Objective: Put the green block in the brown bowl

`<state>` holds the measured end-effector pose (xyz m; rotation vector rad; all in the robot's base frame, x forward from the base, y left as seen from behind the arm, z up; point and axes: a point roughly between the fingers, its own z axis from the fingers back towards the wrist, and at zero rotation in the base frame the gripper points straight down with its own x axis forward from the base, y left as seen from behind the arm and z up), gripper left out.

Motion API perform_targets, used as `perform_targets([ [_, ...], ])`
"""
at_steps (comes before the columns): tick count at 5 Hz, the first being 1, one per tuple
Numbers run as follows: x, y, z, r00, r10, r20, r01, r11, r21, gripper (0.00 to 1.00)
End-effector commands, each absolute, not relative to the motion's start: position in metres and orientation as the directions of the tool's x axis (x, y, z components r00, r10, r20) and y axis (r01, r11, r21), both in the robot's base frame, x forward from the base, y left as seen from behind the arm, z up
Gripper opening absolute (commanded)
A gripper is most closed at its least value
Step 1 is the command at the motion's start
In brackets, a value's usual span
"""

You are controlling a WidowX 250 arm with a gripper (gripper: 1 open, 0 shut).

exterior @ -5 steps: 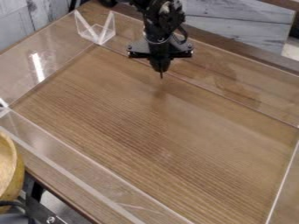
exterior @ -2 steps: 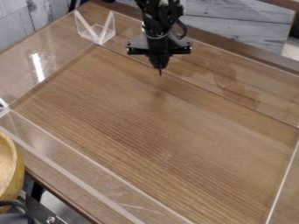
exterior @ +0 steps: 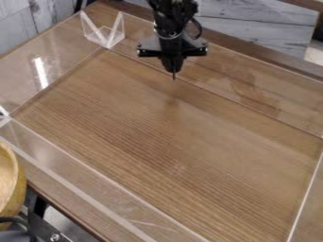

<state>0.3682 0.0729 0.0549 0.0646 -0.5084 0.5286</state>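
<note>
Inventory, counted:
- robot arm: 1, bearing 1 tool (exterior: 173, 72)
- brown bowl (exterior: 8, 185): 1, seen only in part at the left edge
- wooden counter (exterior: 177, 132): 1
- clear wall panels (exterior: 76, 194) round the counter: several; the exact number cannot be told

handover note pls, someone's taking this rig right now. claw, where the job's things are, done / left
Claw: shut, pointing down at the far end of the wooden table, tip low near the surface. Nothing visible in it.
Brown bowl: only a slice of its rim shows at the lower left edge of the view, outside the clear wall around the table.
Green block: not visible anywhere in this view; cannot tell where it is.
Done: nothing that can be confirmed from here.
Left: find the block, grasp it, carry it over the wall to the bowl, release.
</note>
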Motion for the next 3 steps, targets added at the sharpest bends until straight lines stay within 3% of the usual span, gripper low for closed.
perform_targets([
  [1,0.3781,0.0815,0.0734,0.704,0.475,0.527,-0.507,0.857,-0.095,0.0],
  [3,0.3792,0.0889,0.0722,0.697,0.49,0.524,-0.52,0.848,-0.101,0.0],
])
